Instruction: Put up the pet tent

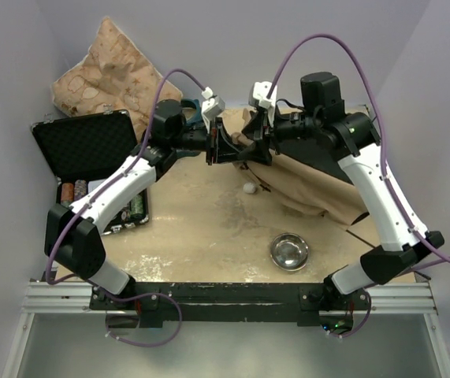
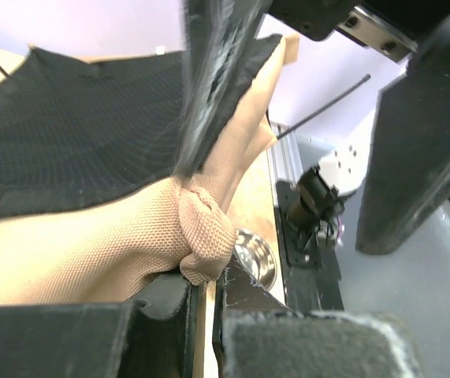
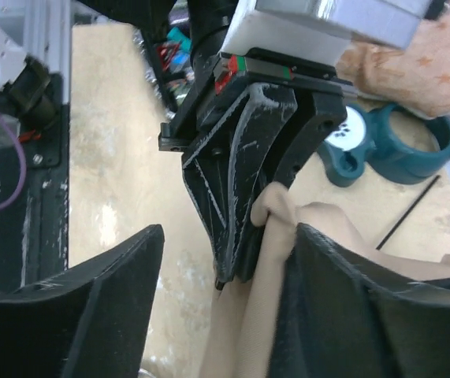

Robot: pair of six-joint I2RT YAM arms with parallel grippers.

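The pet tent [image 1: 319, 189] is held up by its peak near the middle of the table [image 1: 193, 228], its tan cloth stretching down to the right with its black panel facing the back right. It looks light and floppy, so I judge the cloth will sag and slip wherever it is pinched. The bunched peak or a thin dark pole [image 2: 327, 106] would make a firmer hold. The left gripper [image 2: 207, 291] is clamped on a knot of tan mesh at that peak. The right gripper [image 3: 228, 260] stands spread, its jaws straddling the cloth just beside it without pinching. The white pom-pom [image 1: 249, 188] rests on the table nearby.
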